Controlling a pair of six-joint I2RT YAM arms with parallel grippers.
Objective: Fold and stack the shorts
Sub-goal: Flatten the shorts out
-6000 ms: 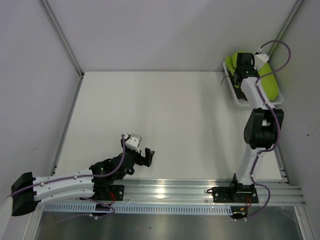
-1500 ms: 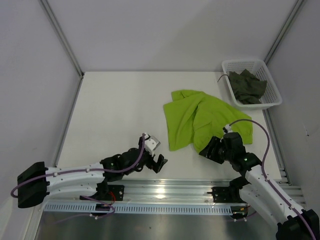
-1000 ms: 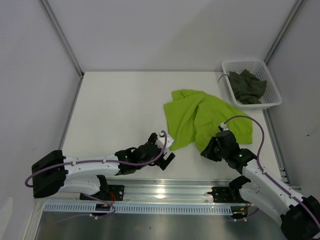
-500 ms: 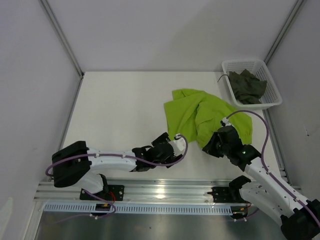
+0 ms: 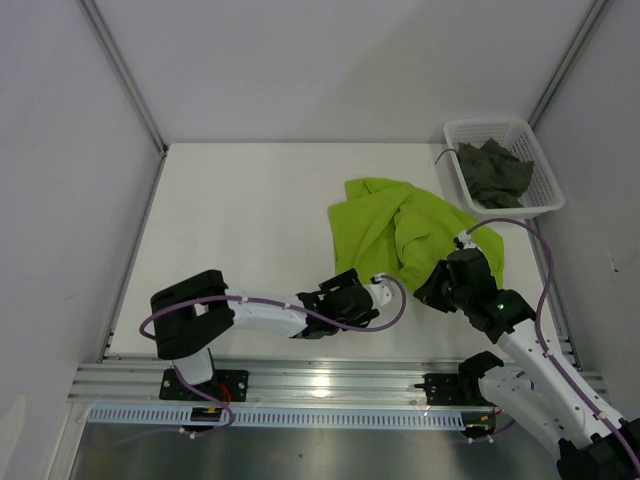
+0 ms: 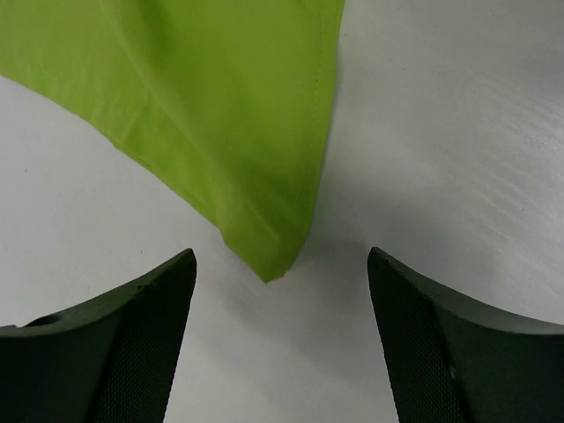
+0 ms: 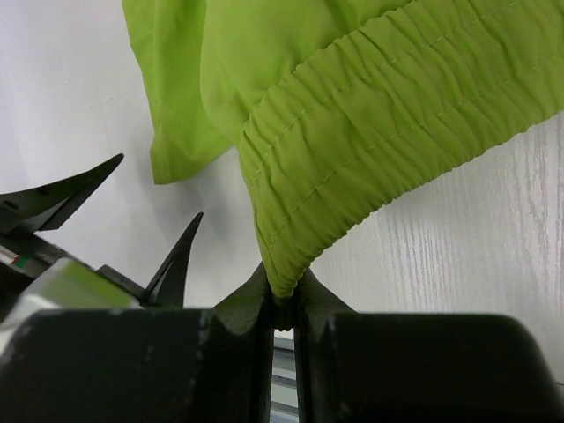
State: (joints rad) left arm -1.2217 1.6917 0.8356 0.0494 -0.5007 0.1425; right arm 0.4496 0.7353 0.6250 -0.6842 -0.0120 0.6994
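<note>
Lime green shorts [image 5: 385, 225] lie crumpled on the table [image 5: 240, 220], right of centre, their long axis running from 11 o'clock far to 5 o'clock near in the overhead view. Dark olive shorts [image 5: 495, 172] sit in the basket [image 5: 485, 122] at the far right corner, well apart from both arms. Right gripper [image 7: 282, 295] is clenched on the elastic waistband at the near right edge of the lime pair. Left gripper [image 6: 280, 257] stands spread and grasps nothing; in its wrist view the free hem corner lies at 12 o'clock, its tip pointing to 6 o'clock and just short of the gap between the fingers. Judgement: the left arm is nearer that corner and needs a short forward advance before closing. No brand, label or writing is legible.
</note>
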